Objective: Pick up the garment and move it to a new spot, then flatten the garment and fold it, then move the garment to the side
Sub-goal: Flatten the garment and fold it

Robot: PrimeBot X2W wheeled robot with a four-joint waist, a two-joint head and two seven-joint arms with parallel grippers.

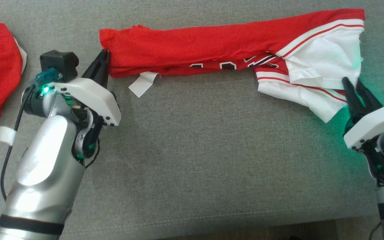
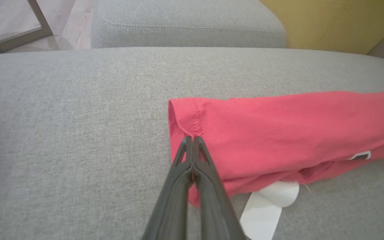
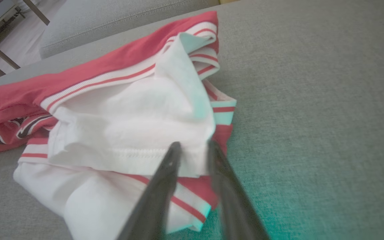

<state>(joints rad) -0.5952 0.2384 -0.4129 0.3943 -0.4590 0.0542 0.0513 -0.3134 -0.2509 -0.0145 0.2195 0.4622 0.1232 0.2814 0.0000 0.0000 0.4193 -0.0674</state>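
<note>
Your left gripper (image 1: 105,55) clamps the garment's (image 1: 185,50) left end toward the cushion's (image 1: 192,150) far edge, anchoring it. Your right gripper (image 1: 352,82) straddles the white hem half-open, seemingly not yet pinching.

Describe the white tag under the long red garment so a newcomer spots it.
On the grey fabric couch cushion, a long folded red jersey with white striped trim spans the head view's top. Right of the left gripper, a curled white tag pokes out below the jersey's lower edge. The other white tag, far left, bears handwriting and lies apart from it.
</note>
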